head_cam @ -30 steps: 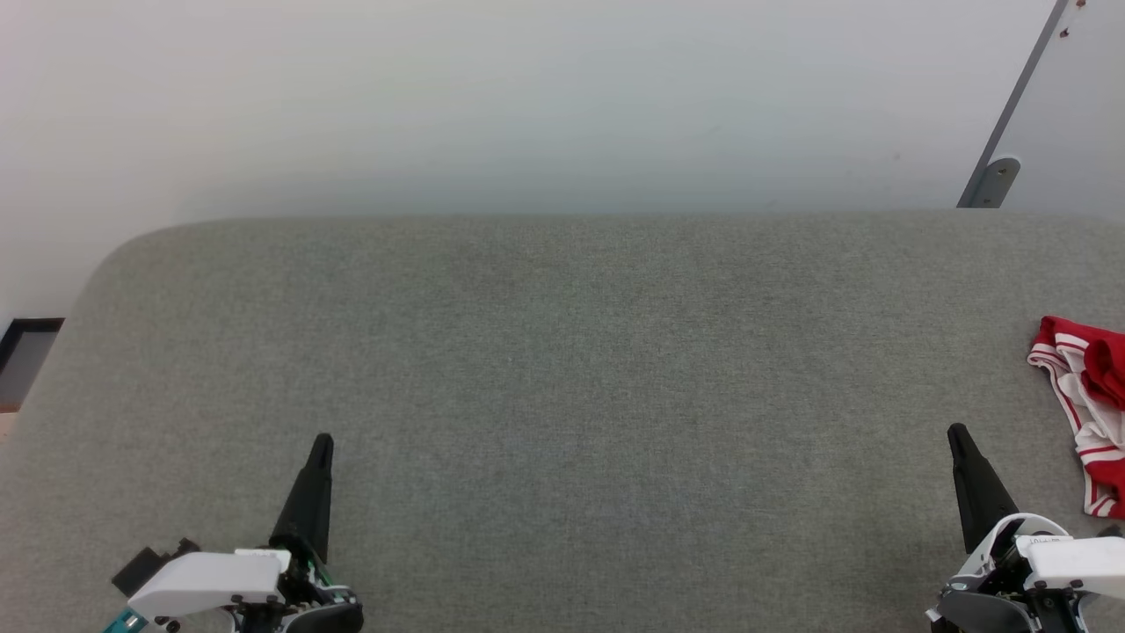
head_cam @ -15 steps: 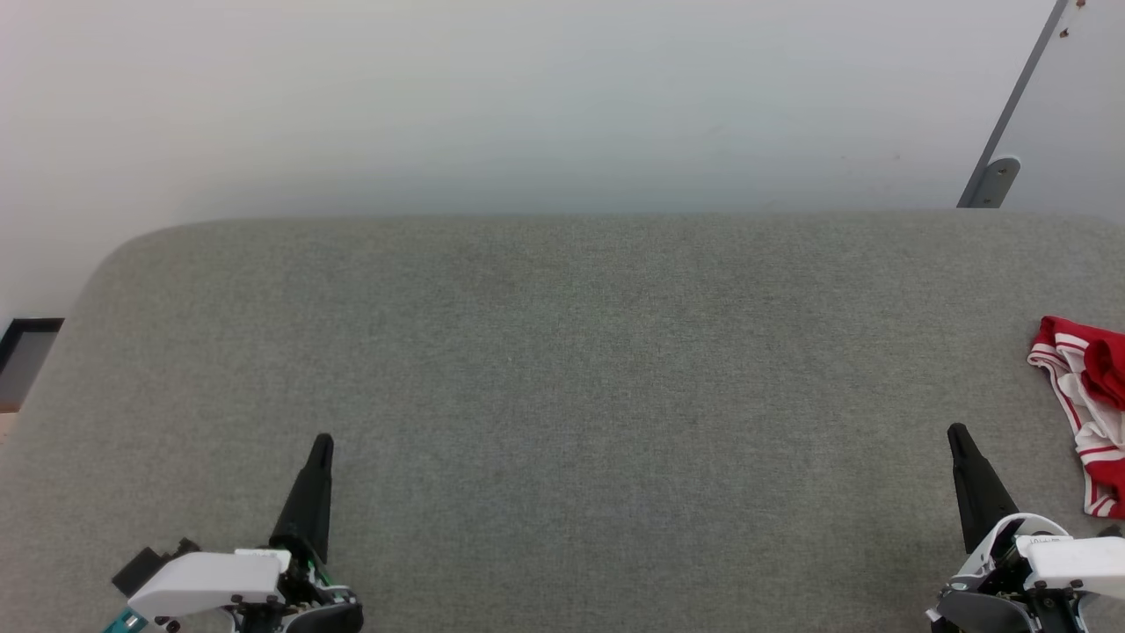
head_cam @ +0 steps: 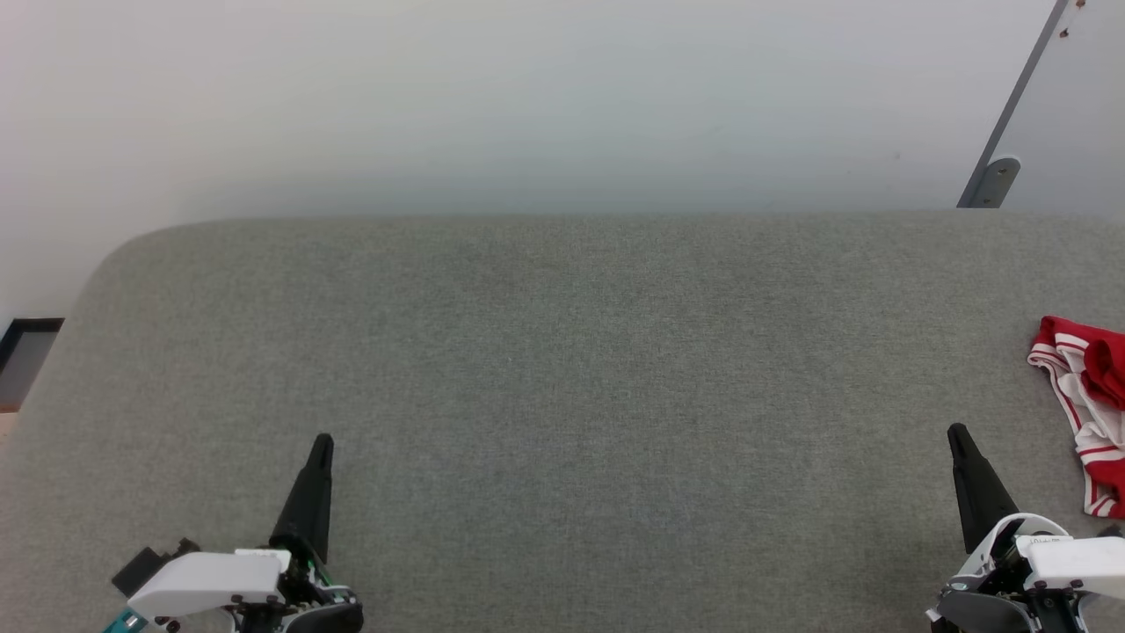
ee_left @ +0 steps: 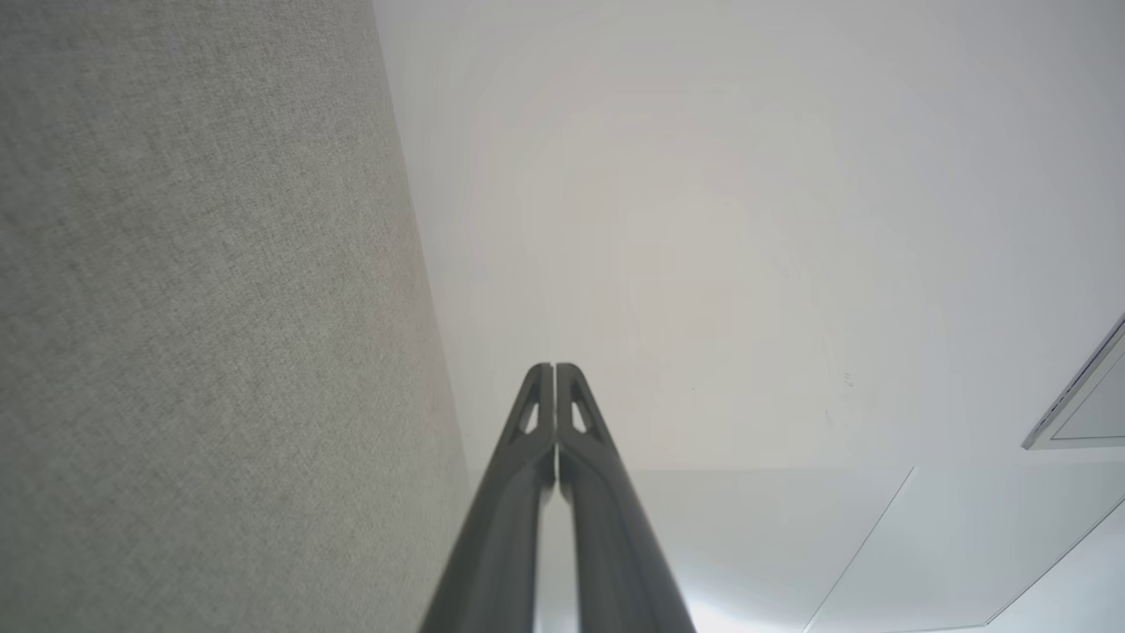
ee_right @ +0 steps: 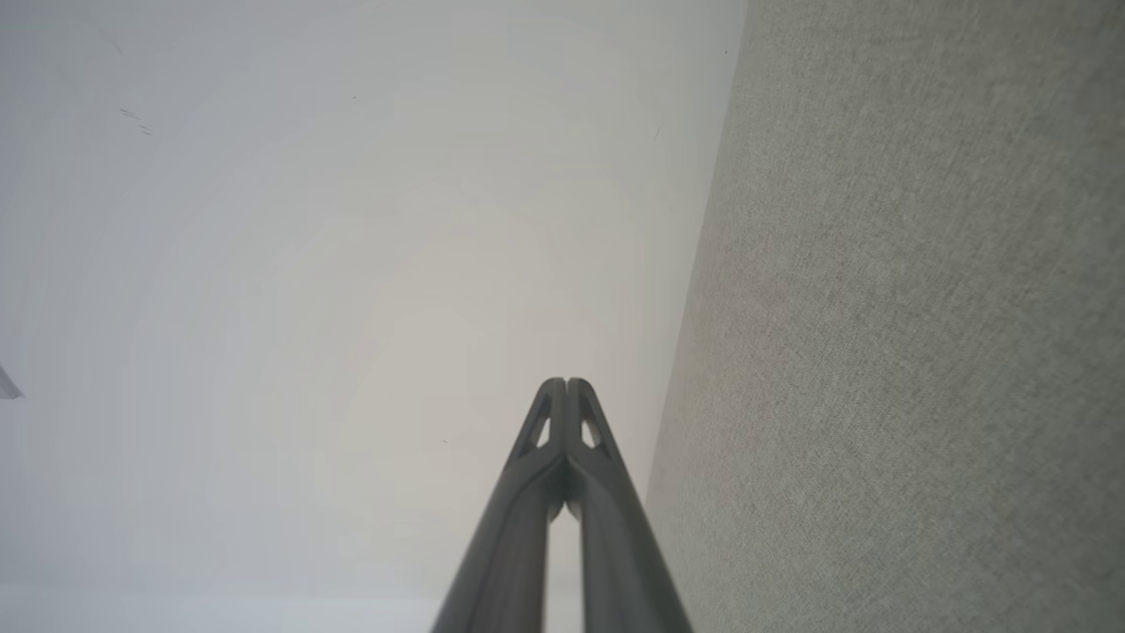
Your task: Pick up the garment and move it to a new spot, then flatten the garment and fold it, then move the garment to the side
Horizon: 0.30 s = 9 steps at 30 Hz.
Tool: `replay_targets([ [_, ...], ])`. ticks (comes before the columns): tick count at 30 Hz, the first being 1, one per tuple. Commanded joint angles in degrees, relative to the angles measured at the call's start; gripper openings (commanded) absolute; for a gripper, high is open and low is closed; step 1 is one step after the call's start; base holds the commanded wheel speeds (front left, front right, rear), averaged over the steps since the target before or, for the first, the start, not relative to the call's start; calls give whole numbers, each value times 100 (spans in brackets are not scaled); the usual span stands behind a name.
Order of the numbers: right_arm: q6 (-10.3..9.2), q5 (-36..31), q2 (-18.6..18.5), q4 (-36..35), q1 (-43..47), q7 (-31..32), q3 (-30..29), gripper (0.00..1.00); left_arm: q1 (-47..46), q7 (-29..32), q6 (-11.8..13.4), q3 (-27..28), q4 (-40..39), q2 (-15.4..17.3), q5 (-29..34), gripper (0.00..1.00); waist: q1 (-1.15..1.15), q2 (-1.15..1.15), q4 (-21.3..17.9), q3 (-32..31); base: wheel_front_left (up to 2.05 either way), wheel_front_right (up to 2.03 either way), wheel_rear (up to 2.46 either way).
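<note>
Resting pose over grey upholstered surface (head_cam: pixel 562 352), garment (head_cam: pixel 1083 400) at far right.
Left gripper (head_cam: pixel 322 442) at lower left, right gripper (head_cam: pixel 956 432) at lower right, each with fingers pressed together on nothing, tips toward the white wall (head_cam: pixel 527 105). Garment crumpled, red with white and striped trim, lying on the surface near the right gripper but apart, cut by the frame edge.

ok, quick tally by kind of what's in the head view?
Grippers: 2, left gripper and right gripper, both shut and empty
Cloth, red and white: 1, cut off by the view's right edge
Table: 1
Metal strip on the wall: 1
Total: 5
</note>
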Motion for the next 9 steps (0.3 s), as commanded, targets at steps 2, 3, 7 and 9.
replay_targets([
  [2, -8, 26, 19, -13, -10, 13, 4, 0, -60, 10, 8, 11, -8, 2, -21, 0, 0, 0, 0, 0, 0, 0, 0],
  [3, -8, 26, 19, -13, -10, 13, 4, 0, -60, 10, 8, 10, -8, 2, -21, 0, 0, 0, 0, 0, 0, 0, 0],
  [7, -8, 26, 19, -13, -10, 12, 4, 0, -60, 10, 8, 10, -8, 2, -21, 0, 0, 0, 0, 0, 0, 0, 0],
  [9, -8, 26, 19, -13, -10, 12, 4, 0, -60, 10, 8, 10, -8, 2, -21, 0, 0, 0, 0, 0, 0, 0, 0],
])
